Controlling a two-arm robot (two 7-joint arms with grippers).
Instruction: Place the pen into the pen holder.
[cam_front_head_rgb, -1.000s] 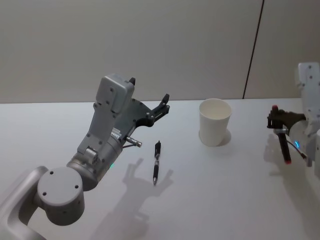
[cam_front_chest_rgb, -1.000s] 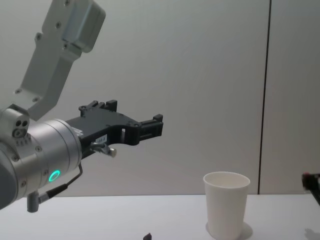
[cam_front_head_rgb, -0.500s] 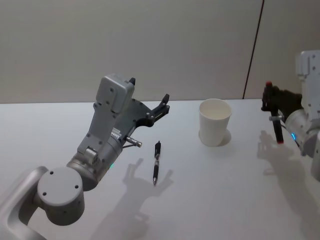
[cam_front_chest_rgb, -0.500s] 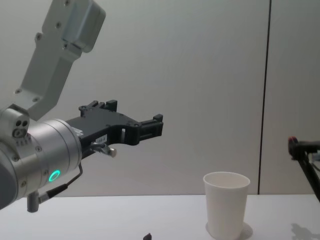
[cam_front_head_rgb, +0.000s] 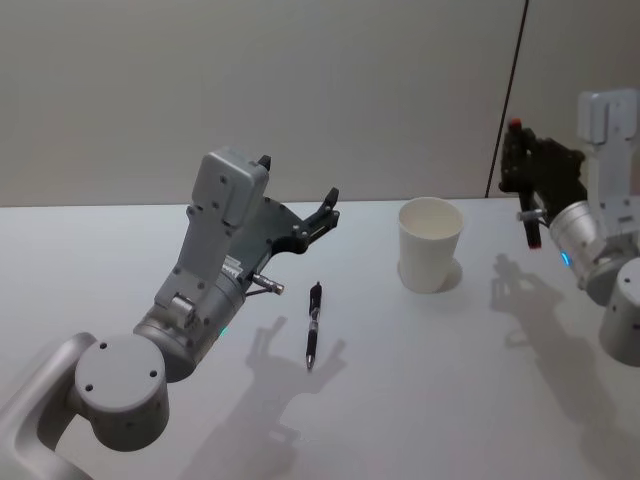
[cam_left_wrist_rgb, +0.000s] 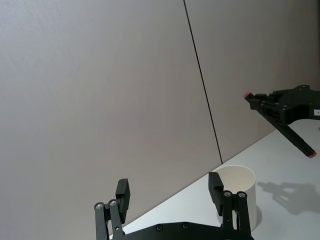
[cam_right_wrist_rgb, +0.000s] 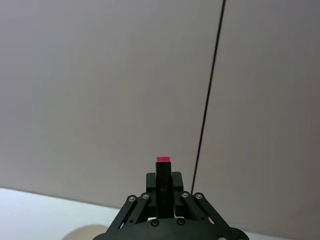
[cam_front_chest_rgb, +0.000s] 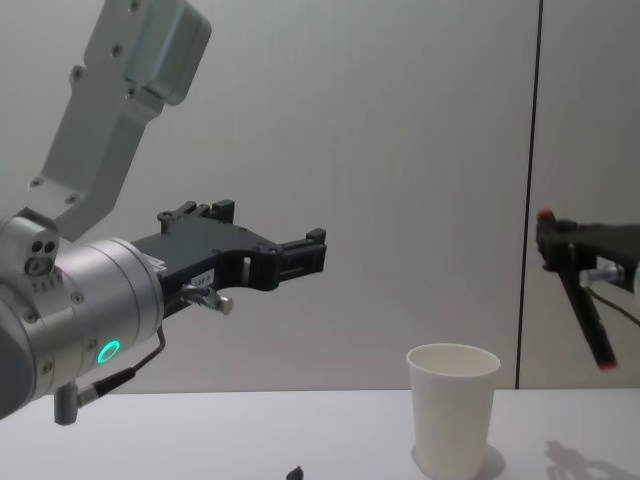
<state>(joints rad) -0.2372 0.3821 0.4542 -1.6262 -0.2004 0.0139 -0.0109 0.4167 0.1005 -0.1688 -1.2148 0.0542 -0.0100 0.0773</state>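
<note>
Chest view is showing the right fingers (cam_front_chest_rgb: 562, 240) clamping the pen (cam_front_chest_rgb: 590, 320) nearly upright, lower tip hanging right of the cup (cam_front_chest_rgb: 452, 410) near the bench's (cam_front_chest_rgb: 250, 430) far edge, not over its mouth; the left fingers (cam_front_chest_rgb: 305, 250) are hovering apart, idle, farther left.

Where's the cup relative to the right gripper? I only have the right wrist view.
Observer: The pen holder stands upright on the table, to the robot's left of the right gripper and lower.
Operator: Pen over the opening?
Observer: Not yet. In the chest view the pen hangs tilted in the shut fingers, with its lower red tip off to the right of the pen holder.
Operator: Left arm?
Observer: The left gripper is raised with its fingers open. A second black pen lies flat on the table, left of the pen holder.
</note>
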